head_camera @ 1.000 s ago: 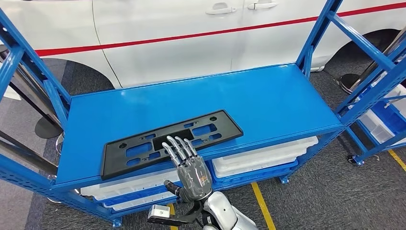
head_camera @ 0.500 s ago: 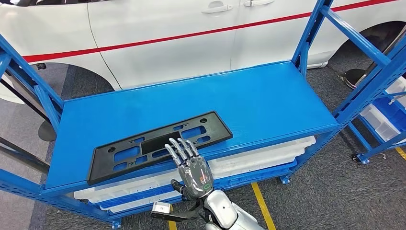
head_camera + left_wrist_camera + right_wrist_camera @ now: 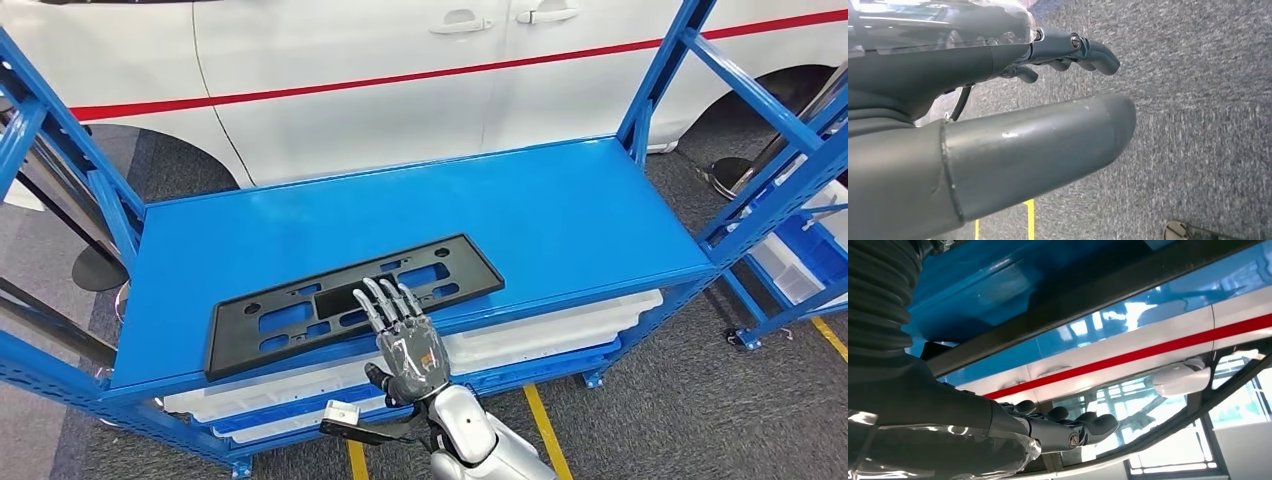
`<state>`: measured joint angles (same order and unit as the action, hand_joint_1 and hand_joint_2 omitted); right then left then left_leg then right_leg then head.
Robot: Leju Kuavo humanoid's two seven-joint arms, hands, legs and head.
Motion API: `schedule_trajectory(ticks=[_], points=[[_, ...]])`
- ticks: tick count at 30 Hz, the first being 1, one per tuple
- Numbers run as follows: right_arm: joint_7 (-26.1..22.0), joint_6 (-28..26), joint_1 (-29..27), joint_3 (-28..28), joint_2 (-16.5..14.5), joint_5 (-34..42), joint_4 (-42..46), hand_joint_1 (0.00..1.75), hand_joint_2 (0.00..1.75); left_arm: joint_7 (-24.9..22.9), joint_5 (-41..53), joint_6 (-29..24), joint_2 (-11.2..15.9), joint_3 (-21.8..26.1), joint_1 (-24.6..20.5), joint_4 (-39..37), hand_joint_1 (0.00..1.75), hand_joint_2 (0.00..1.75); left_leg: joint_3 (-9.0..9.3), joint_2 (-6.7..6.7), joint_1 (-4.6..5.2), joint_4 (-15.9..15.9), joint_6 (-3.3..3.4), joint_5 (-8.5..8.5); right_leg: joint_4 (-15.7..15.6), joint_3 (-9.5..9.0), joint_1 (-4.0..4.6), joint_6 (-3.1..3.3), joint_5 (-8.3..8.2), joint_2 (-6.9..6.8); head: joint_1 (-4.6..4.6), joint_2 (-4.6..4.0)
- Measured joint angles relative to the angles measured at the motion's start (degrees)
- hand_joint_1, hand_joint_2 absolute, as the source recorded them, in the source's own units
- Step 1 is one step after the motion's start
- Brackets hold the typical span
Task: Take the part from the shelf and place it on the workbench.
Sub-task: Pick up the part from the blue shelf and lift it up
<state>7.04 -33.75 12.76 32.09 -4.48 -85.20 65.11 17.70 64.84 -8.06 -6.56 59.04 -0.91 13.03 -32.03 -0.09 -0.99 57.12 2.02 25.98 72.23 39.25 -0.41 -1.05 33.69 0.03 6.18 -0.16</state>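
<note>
The part (image 3: 352, 304) is seen lying lengthwise along the shelf (image 3: 560, 215) front edge; the right hand (image 3: 405, 335), fingers spread and empty, is held over its near edge; the left hand (image 3: 1013, 125) is seen hanging far off, empty, fingers apart

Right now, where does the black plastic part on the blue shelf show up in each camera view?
Head view: the black plastic part lies flat near the front edge of the blue shelf, the right hand over its near edge.
Left wrist view: not in it; grey floor beyond the left hand.
Right wrist view: a dark band across the blue, likely the part, seen from very close.
Shared landmark: the white car's red stripe, also in the right wrist view.
</note>
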Motion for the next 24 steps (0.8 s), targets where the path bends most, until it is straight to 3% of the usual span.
schedule_trajectory(ticks=[1, 2, 4, 6, 7, 11, 13, 15, 16, 17, 18, 20, 21, 24], points=[[0.0, 0.15, -0.05, -0.04, 0.0, 0.01, -0.15, 0.0, 1.75, 0.0, 0.04, 0.04, 0.0, 0.0, 0.01, 0.0, 0.0, 0.0, 0.01, -0.02, 0.01, 0.02, -0.02, 0.03, 2.13, 1.11, -0.11, -0.11, 0.33, -0.01, 0.01, -0.01], [0.0, 0.27, -0.08, -0.06, 0.0, 0.06, -0.26, 0.0, 1.75, 0.0, 0.1, 0.09, 0.0, 0.0, 0.03, 0.0, 0.0, 0.0, 0.08, -0.05, 0.01, 0.04, -0.07, 0.08, 2.1, 1.18, -0.2, -0.16, -0.49, -0.01, 0.01, -0.01], [-0.05, 0.37, -0.08, -0.12, -0.01, 0.37, -0.38, 0.0, 1.75, 0.01, 0.28, 0.19, -0.03, 0.0, 0.06, 0.0, 0.0, 0.0, 0.34, -0.15, 0.0, 0.17, -0.34, 0.3, -4.34, -1.9, -0.34, -0.01, -4.56, -0.03, 0.01, -0.01], [-0.14, 0.41, -0.04, -0.19, -0.06, 0.73, -0.43, 0.0, 1.75, 0.05, 0.44, 0.26, -0.07, 0.0, 0.05, 0.0, 0.0, 0.0, 0.39, -0.23, 0.18, 0.47, -0.88, 0.64, -11.37, -5.25, -0.17, 0.4, -7.02, -0.02, 0.0, 0.01], [-0.16, 0.44, -0.05, -0.23, -0.11, 0.81, -0.46, 0.0, 1.75, 0.08, 0.49, 0.27, -0.08, 0.0, 0.05, 0.0, 0.0, 0.0, 0.35, -0.25, 0.28, 0.58, -1.18, 0.77, -12.99, -5.94, -0.06, 0.61, -7.25, 0.01, -0.01, 0.01], [-0.17, 0.47, -0.1, -0.43, -0.46, 0.87, -0.53, 0.0, 1.75, 0.09, 0.54, 0.29, -0.11, 0.0, -0.02, -0.01, 0.0, 0.0, 0.21, -0.19, 0.08, 1.36, -2.51, 1.58, -13.81, -6.36, -0.03, 1.86, -7.17, 0.13, -0.02, 0.0], [-0.18, 0.47, -0.07, -0.46, -0.69, 0.87, -0.53, 0.0, 1.75, 0.1, 0.55, 0.3, -0.13, 0.0, -0.02, -0.02, 0.0, 0.0, -1.93, -0.14, -0.04, 6.08, -2.97, 4.25, -14.12, -6.71, -0.21, 2.45, -7.2, -0.01, -0.05, 0.01], [-0.19, 0.49, -0.11, -0.46, -0.8, 0.87, -0.6, 0.0, 1.75, 0.11, 0.56, 0.3, -0.11, 0.0, 0.02, -0.02, 0.0, 0.0, -5.9, -0.14, -0.05, 13.79, -3.26, 7.49, -14.06, -6.76, -0.08, 2.77, -7.03, -0.08, -0.06, 0.0], [-0.2, 0.5, -0.17, -0.46, -0.8, 0.87, -0.65, 0.0, 1.75, 0.11, 0.56, 0.3, -0.09, 0.0, 0.08, -0.02, 0.0, 0.0, -7.4, -0.14, -0.05, 16.42, -3.31, 8.03, -14.0, -6.8, 0.0, 2.86, -6.92, -0.08, -0.06, -0.01], [-0.2, 0.5, -0.22, -0.46, -0.8, 0.87, -0.7, 0.0, 1.75, 0.11, 0.58, 0.31, -0.09, 0.0, 0.16, -0.02, 0.0, 0.0, -7.95, -0.14, -0.05, 17.02, -3.28, 7.41, -13.91, -6.89, 0.06, 2.91, -6.77, -0.05, -0.06, -0.01], [-0.2, 0.5, -0.26, -0.46, -0.81, 0.87, -0.74, 0.0, 1.75, 0.13, 0.62, 0.32, -0.09, 0.0, 0.23, -0.02, 0.0, 0.0, -7.32, -0.14, -0.04, 15.22, -3.14, 5.67, -13.81, -7.05, 0.11, 2.89, -6.59, 0.02, -0.06, -0.01], [-0.2, 0.49, -0.27, -0.47, -0.85, 0.84, -0.76, 0.0, 1.75, 0.2, 0.75, 0.34, -0.08, 0.0, 0.29, -0.02, 0.0, 0.0, -4.35, -0.13, -0.01, 8.43, -2.72, 1.46, -13.64, -7.45, 0.18, 2.74, -6.17, 0.13, -0.06, -0.01], [-0.2, 0.49, -0.26, -0.48, -0.89, 0.81, -0.78, 0.0, 1.75, 0.23, 0.83, 0.34, -0.06, 0.0, 0.27, -0.02, 0.0, 0.0, -2.88, -0.12, 0.1, 5.31, -2.47, 0.3, -13.58, -7.6, 0.27, 2.6, -5.98, 0.15, -0.05, -0.01], [-0.22, 0.55, -0.23, -0.54, -0.97, 0.71, -0.82, 0.0, 1.75, 0.26, 0.99, 0.34, -0.02, -0.02, 0.12, -0.02, 0.0, 0.0, -1.24, -0.13, 0.56, 1.58, -1.82, 0.19, -13.47, -7.54, 0.48, 1.9, -5.69, 0.13, -0.04, 0.0]])
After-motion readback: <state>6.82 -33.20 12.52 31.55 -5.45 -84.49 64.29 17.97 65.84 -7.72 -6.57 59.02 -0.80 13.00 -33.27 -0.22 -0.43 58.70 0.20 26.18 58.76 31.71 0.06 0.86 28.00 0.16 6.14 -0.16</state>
